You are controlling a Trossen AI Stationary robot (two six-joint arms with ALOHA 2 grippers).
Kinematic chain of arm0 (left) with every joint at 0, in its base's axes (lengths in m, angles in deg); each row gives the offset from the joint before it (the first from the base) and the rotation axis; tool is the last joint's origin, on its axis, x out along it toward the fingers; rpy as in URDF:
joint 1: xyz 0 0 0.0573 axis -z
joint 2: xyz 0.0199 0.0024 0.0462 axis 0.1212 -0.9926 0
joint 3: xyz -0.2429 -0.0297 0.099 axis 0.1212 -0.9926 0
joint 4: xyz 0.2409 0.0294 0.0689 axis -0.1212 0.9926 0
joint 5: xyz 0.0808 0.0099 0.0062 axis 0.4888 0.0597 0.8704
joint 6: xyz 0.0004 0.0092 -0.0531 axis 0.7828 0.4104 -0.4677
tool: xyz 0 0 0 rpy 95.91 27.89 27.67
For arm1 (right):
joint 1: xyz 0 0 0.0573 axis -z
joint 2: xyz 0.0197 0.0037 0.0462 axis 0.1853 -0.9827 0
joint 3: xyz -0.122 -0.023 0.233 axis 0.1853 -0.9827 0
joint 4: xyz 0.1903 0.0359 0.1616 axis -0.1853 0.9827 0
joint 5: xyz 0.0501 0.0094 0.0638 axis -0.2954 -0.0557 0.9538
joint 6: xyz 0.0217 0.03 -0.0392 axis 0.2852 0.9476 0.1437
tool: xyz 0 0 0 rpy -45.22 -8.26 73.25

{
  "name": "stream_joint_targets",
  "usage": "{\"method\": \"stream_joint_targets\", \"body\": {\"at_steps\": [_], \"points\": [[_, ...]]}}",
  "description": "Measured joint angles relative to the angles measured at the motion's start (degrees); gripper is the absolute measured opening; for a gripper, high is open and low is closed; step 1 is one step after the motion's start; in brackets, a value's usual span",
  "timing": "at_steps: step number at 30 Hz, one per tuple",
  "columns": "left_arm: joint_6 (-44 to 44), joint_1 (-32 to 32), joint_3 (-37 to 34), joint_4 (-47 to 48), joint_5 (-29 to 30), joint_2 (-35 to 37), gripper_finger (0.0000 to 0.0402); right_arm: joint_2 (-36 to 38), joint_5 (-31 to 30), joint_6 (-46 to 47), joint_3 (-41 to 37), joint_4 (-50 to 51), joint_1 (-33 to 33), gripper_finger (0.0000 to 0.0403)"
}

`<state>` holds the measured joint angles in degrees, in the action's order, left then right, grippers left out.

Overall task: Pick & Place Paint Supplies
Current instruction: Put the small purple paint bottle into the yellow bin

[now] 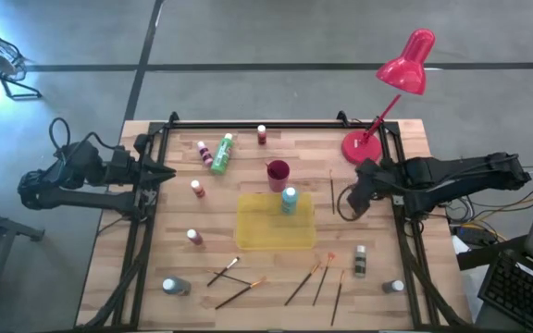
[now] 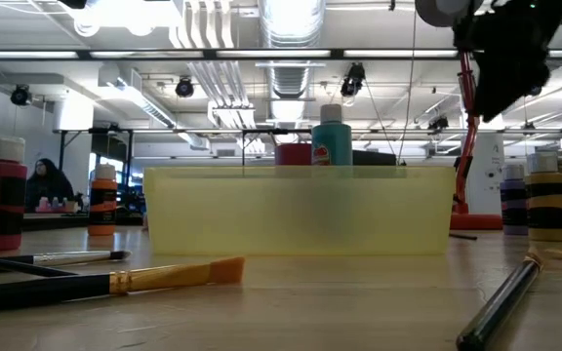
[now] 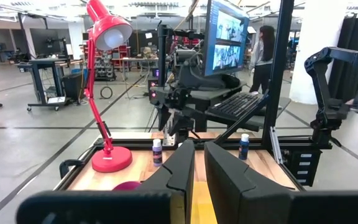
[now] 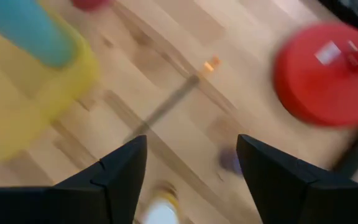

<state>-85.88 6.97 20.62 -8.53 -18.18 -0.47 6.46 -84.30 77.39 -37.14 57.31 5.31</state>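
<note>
Wooden table (image 1: 109,250) with a black metal frame (image 1: 248,125) round its edges; a flat yellow tray (image 1: 266,231) sits near the middle, a small magenta cup (image 1: 278,171) just beyond it, and a red desk lamp (image 1: 405,65) stands at the far right corner on its round base (image 1: 359,146). Beside the table on the right, a stand holds a monitor (image 3: 227,34) and a keyboard (image 3: 241,106), a person (image 3: 267,50) standing behind. Low view shows a seated person (image 2: 47,185) far off at left, and ceiling ducts (image 2: 291,39) overhead.
</note>
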Motion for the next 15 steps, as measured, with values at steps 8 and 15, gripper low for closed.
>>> {"method": "stream_joint_targets", "body": {"at_steps": [8,15], "points": [[0.0,0.0,0.0,0.0,0.02,0.01,0.0046,0.39,0.24,7.23,-2.05,7.52,0.04,0.027],[0.0,0.0,0.0,0.0,0.02,0.0,0.0046,0.76,0.33,9.59,-3.29,8.92,1.48,0.0254]]}}
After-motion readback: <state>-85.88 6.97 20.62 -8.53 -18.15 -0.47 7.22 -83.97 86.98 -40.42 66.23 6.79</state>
